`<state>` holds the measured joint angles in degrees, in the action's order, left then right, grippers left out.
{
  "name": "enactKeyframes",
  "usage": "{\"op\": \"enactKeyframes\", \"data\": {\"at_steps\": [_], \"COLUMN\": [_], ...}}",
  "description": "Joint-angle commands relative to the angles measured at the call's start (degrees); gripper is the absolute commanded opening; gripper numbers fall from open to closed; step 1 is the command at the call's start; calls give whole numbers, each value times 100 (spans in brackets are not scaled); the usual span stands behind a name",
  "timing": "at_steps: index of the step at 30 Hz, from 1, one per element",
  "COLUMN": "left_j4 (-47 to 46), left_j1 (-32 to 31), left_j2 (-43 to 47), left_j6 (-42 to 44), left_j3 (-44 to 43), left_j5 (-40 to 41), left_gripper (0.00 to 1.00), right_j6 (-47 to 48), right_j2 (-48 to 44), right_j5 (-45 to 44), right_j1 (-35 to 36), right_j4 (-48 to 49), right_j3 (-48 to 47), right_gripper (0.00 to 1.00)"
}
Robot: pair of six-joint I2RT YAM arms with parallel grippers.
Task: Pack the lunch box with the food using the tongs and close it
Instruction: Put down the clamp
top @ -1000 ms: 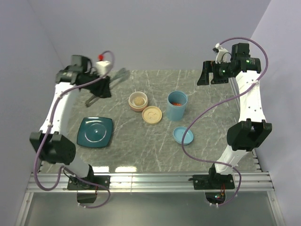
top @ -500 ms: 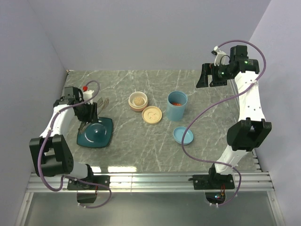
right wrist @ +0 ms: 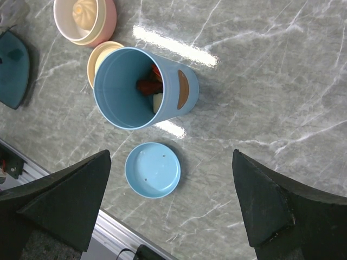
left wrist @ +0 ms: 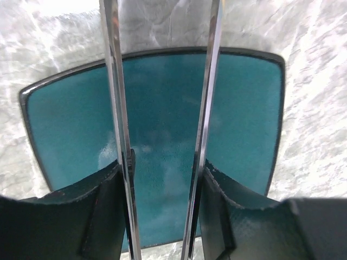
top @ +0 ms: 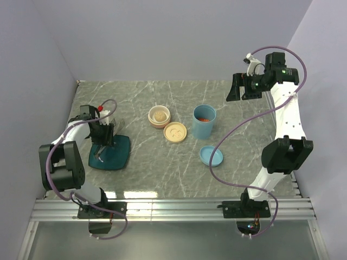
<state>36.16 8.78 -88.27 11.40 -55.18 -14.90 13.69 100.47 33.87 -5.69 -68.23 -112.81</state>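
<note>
Left gripper holds the tongs, fingers half spread against the outside of two slim, mirror-bright metal arms, and has swung within the last second from the far left end of the table down over the glossy teal square plate, which carries no food. Red shrimp-like pieces sit in the smooth blue cup and a pale ball in the pink bowl, so packing looks finished and the tongs seem due for setting down before lidding. Right gripper hangs spread wide, holding nothing.
</note>
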Motion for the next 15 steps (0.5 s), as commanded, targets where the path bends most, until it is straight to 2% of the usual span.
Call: {"op": "enactKeyframes", "data": {"at_steps": [1, 4, 6, 11, 12, 15], "left_j4": [-66, -48, -39, -48, -39, 49], "left_j1": [-16, -34, -60, -86, -87, -95], "left_j2": [-137, -217, -235, -208, -208, -208], "left_j6": [99, 196, 231, 258, 249, 249], "left_j3": [-2, 103, 174, 236, 227, 192], "left_j5": [57, 101, 110, 136, 136, 101], "left_gripper": [52, 54, 62, 66, 75, 80], "right_j6": [186, 230, 283, 388, 406, 502], "right_j2": [-176, -194, -203, -247, -264, -343], "right_j5": [-3, -38, -56, -152, -161, -170], "right_j1": [-55, -55, -63, -55, -63, -55], "right_j4": [-33, -50, -94, -147, -164, -165], "right_j3": [49, 84, 102, 128, 146, 233], "right_gripper": [100, 100, 100, 100, 100, 100]}}
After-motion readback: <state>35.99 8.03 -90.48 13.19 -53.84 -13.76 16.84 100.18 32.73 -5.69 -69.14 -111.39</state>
